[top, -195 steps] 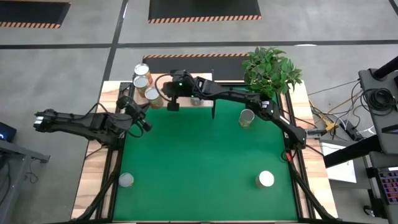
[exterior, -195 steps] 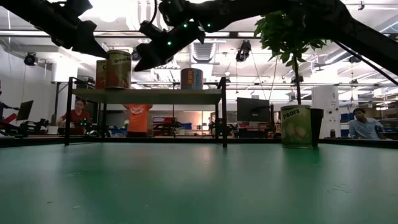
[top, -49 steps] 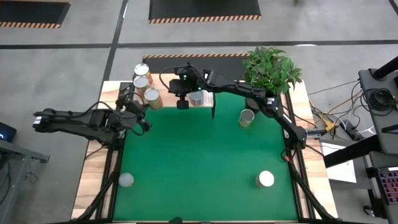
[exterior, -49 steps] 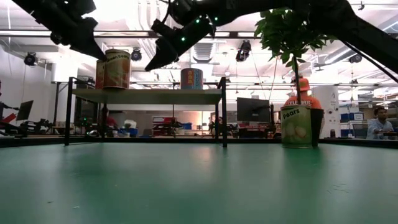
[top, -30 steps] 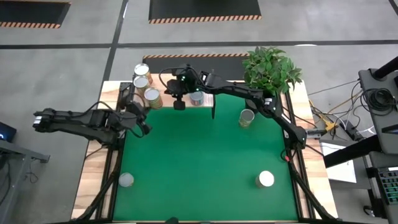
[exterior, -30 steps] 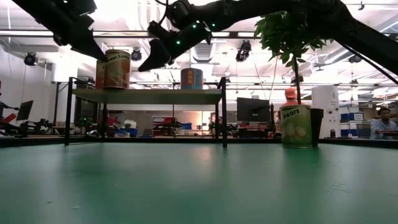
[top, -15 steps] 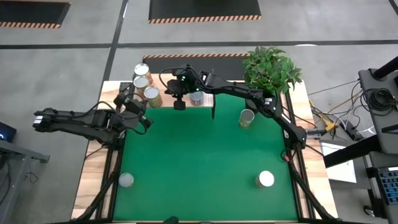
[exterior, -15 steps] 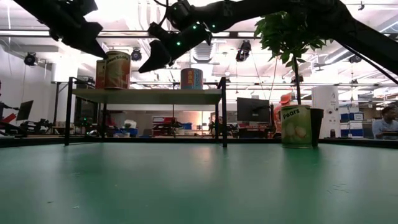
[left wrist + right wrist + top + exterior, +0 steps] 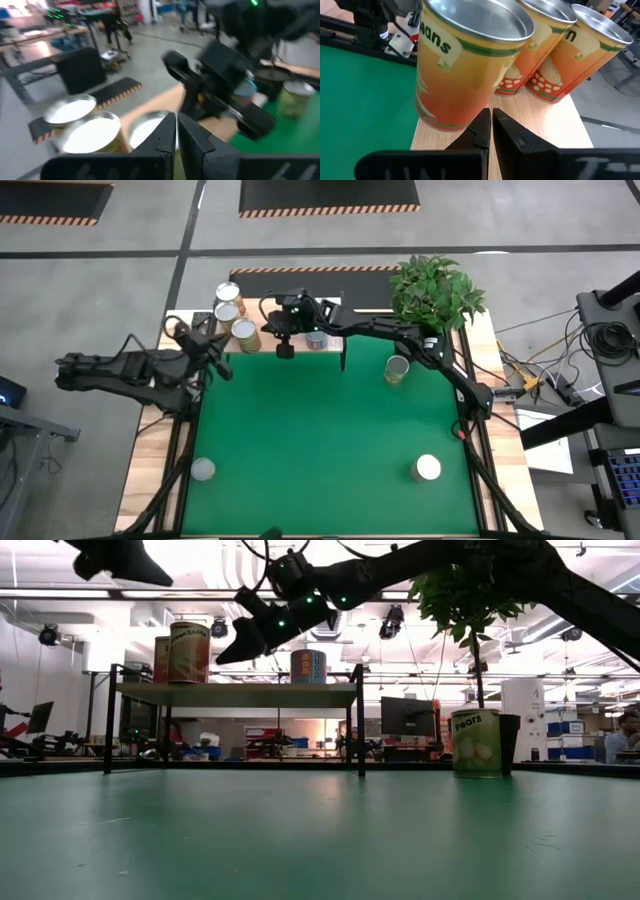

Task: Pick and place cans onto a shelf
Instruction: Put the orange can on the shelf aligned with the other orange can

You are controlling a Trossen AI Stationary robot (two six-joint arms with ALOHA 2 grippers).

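Three cans (image 9: 470, 70) with orange-and-tan labels and green bands, upright in a row on the light wood shelf (image 9: 540, 130); the nearest reads "eans". Right gripper (image 9: 490, 122), fingers pressed together, just before the nearest can. Green mat (image 9: 360, 100) alongside.

Two dark jointed arms, looping black cables, green indicator lights

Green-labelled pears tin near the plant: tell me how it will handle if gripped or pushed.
The green-labelled pears tin looks rigid metal, so it should hold under a grip. It stands upright and tallish; a high push may tip it. On its side, the cylinder would probably roll.
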